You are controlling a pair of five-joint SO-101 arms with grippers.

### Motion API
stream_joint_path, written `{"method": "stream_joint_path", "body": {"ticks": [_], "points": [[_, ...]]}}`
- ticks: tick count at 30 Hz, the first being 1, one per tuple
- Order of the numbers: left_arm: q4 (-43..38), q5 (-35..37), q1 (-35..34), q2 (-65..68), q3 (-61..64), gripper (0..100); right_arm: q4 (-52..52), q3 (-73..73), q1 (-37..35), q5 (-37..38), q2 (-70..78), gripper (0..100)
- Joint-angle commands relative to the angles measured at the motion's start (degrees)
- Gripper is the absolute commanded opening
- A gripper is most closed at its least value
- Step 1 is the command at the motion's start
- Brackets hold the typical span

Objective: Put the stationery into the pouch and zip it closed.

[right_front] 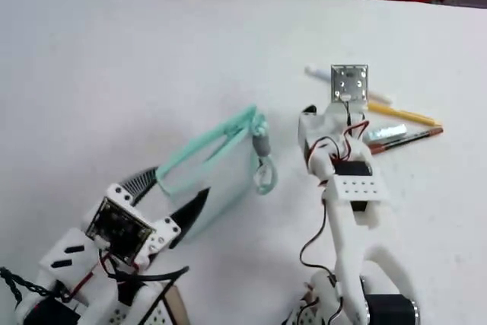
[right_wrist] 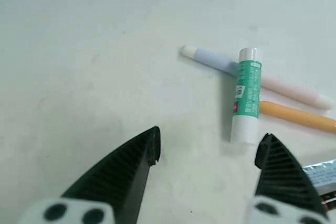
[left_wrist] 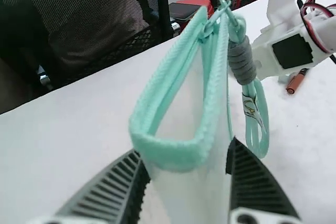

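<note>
Left gripper (left_wrist: 184, 153) sits closest to the lens, its ribbed black fingers (left_wrist: 113, 187) spread open on either side of the near end of the pouch (left_wrist: 157, 93). Pouch is mint green with a pale body; its zip is undone and the mouth gapes as a long slot facing up. At the far end of the pouch hang a grey bead (left_wrist: 240, 59) and a mint wrist loop (left_wrist: 257, 119), the loop draping down onto the white table (right_front: 114, 58). From the high view the pouch (right_front: 217, 161) lies left of centre, angled away from the left gripper (right_front: 163, 203). Right gripper (right_wrist: 210, 156) has its jaws spread wide with nothing between them, hovering over bare table just short of the stationery. Glue stick (right_wrist: 245, 95), green and white, lies just beyond its tips, crossing over a pastel pen (right_wrist: 210, 61) and touching a yellow pen (right_wrist: 299, 116). High view shows the yellow pen (right_front: 403, 116), a red-brown pen (right_front: 407, 140) and a silvery item (right_front: 384, 131) clustered to the right of that arm, well apart from the pouch. Black mesh chair (left_wrist: 79, 19) stands behind the table.
</note>
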Motion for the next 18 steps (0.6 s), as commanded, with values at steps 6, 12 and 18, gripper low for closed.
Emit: {"method": "stream_joint_path", "body": {"ticks": [6, 12, 18], "points": [[-1.23, -2.02, 9.54, 0.04, 1.85, 6, -0.75, -0.88, -0.75, 0.62, -0.04, 28.3], [-1.93, -4.13, 9.54, 0.04, 1.85, 4, -0.75, -0.88, -0.75, 0.62, -0.04, 28.3], [-24.88, 3.96, 3.91, 0.13, 9.49, 4, -0.75, -0.88, -0.75, 0.62, -0.04, 28.3]]}}
